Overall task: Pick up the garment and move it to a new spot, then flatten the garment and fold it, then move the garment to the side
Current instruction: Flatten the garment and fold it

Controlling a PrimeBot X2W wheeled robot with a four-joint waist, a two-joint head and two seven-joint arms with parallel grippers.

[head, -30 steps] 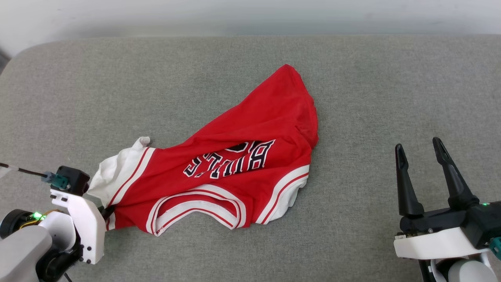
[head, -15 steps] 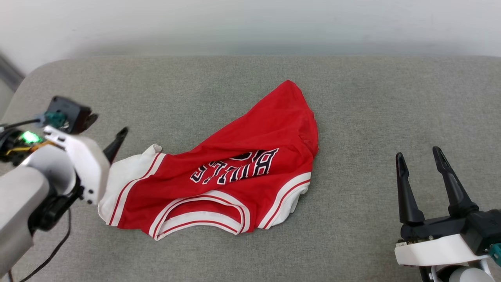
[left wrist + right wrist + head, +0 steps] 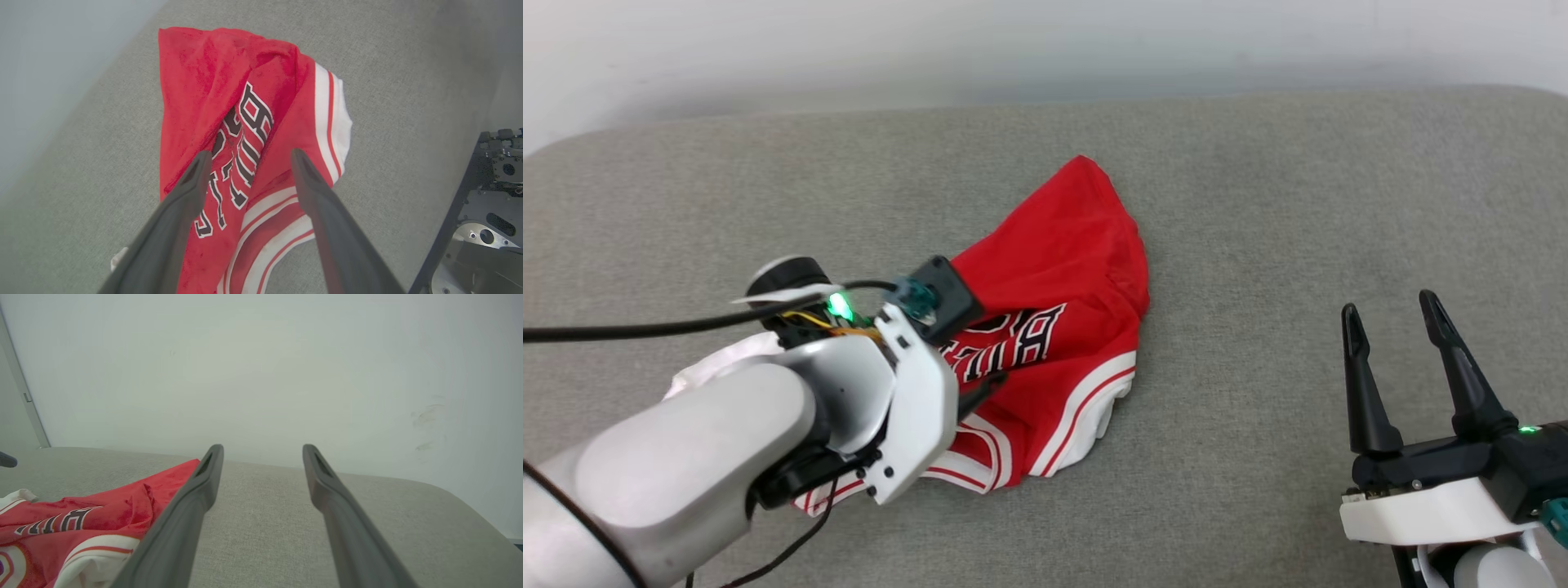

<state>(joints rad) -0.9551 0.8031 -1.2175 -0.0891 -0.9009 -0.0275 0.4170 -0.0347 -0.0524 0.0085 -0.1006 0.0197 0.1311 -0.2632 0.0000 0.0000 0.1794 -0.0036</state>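
On gray woven cushion, mid-left: garment, crumpled red jersey knit, wht sleeve w/ striped trim, blk-wht lettering creased, partly tucked under a fold. Near half hidden behind left forearm in head view. Left gripper angled down over lettering, fingers spread wide, nothing held; contact w/ cloth unclear. Right gripper low at rt, well apart from cloth, fingers up, parted wide, empty.

Bare indoor room, more test space than home, wide grey woven-fabric padded surface with rounded corners, plain white scuffed wall directly behind.
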